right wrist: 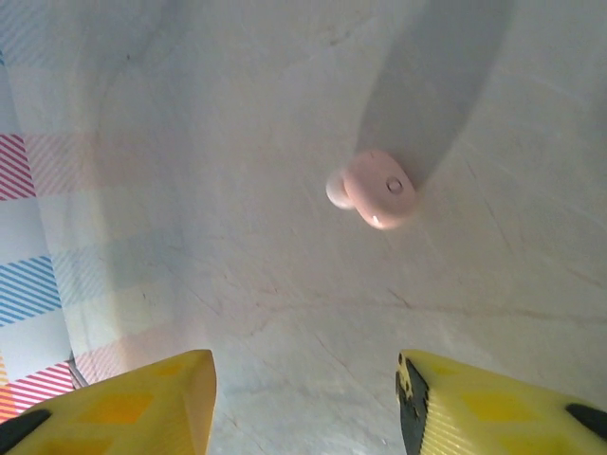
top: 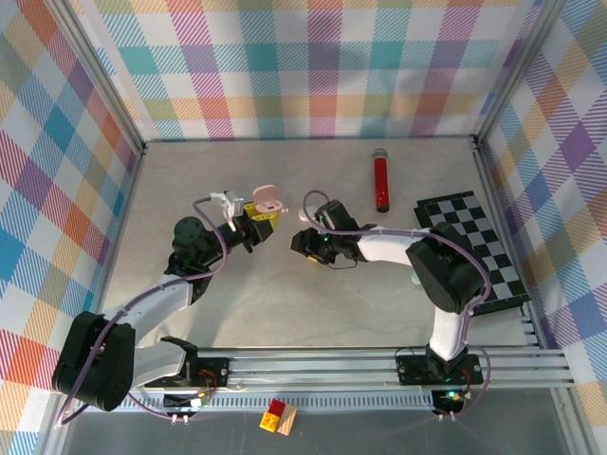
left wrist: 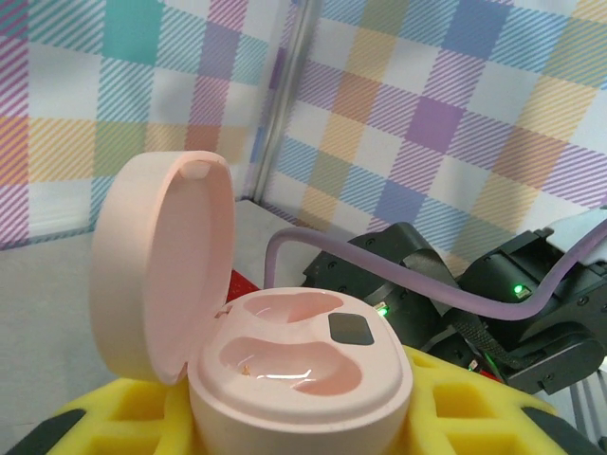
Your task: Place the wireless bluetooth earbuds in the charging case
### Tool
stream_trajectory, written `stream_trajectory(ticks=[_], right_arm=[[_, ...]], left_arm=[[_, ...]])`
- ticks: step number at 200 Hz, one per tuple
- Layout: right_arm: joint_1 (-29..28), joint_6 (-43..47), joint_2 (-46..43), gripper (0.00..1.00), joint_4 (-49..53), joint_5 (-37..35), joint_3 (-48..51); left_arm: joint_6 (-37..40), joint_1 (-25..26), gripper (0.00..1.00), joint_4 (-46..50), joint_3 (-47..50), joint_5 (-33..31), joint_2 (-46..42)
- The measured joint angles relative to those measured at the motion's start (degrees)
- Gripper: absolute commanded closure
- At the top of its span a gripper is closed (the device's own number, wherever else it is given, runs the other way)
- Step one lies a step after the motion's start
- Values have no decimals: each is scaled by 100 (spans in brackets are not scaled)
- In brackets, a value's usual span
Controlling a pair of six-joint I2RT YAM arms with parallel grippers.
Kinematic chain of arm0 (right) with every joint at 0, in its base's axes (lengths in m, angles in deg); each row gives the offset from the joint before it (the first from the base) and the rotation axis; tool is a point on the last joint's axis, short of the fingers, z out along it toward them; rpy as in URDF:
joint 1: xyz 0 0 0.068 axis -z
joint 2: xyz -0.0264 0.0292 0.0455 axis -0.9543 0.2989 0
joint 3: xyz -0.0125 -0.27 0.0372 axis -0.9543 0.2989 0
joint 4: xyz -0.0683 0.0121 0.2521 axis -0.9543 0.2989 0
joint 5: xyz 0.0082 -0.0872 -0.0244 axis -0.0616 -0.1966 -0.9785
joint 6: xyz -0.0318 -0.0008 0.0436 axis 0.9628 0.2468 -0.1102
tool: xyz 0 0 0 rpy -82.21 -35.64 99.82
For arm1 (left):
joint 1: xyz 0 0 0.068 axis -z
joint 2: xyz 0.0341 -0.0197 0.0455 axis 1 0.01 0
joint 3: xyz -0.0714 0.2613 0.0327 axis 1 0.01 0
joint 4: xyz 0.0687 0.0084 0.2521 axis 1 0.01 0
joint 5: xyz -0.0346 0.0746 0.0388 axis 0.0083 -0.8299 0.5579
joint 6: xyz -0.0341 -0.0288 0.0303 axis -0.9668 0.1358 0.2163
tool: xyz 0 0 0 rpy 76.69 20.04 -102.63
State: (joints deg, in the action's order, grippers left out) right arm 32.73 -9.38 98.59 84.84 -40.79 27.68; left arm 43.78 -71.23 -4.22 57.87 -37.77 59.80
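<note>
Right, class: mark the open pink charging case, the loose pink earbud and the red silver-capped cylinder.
Open pink pebble-shaped charging case [left wrist: 303,415]: left wrist view, front of its base.
Small pink plastic earbud [right wrist: 377,190]: right wrist view, its rounded body.
Red cylinder with silver cap [top: 382,185]: top external view, its red barrel.

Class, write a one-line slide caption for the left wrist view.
Left gripper holds the pink charging case, lid open, both wells apparently empty.

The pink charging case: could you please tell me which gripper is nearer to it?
Left. The left gripper grips the open charging case between its yellow pads. The right gripper stands apart, to the case's right, open, facing an earbud lying on the table.
</note>
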Motion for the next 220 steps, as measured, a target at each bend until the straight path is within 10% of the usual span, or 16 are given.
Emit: stream_trajectory(ticks=[220], right_arm=[[437,1113,1255,56,1246,-393,-1974]], left_arm=[[0,-15,67,50,9,-31,-90]])
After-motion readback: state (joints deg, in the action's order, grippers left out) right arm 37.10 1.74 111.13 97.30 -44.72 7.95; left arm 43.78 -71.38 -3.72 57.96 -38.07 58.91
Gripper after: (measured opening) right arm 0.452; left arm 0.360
